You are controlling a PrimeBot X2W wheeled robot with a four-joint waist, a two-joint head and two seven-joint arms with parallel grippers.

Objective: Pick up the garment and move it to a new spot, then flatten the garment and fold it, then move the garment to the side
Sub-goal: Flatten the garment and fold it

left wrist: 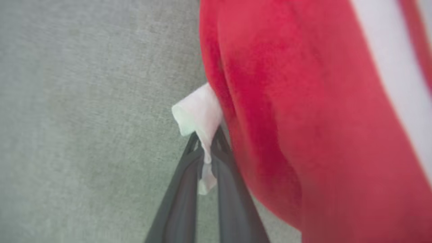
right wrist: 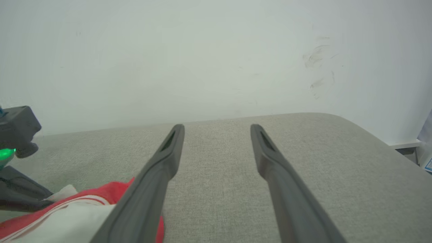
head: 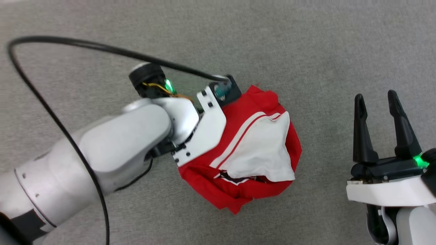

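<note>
Grey woven fabric surface (head: 306, 51): left gripper (left wrist: 206, 136) clamped on a white fold of the crumpled red-and-white soft jersey garment (head: 259, 149); right gripper (head: 375, 97) spread wide, clear of the cloth.

The head camera looks down from high above the gray cloth top (head: 306, 41). It sees the shirt (head: 252, 143) in the middle, the left arm (head: 112, 149) coming in from the lower left, and the right gripper (head: 374, 97) at the lower right. The left wrist camera sits very close and looks along the left gripper (left wrist: 206, 135) at the shirt's red side, which is blurry from being so near. The right wrist camera sits low and looks flat across the top toward a pale wall (right wrist: 216, 50) — the shirt lies in its lower left corner. All three views share the shirt and the gray top.
</note>
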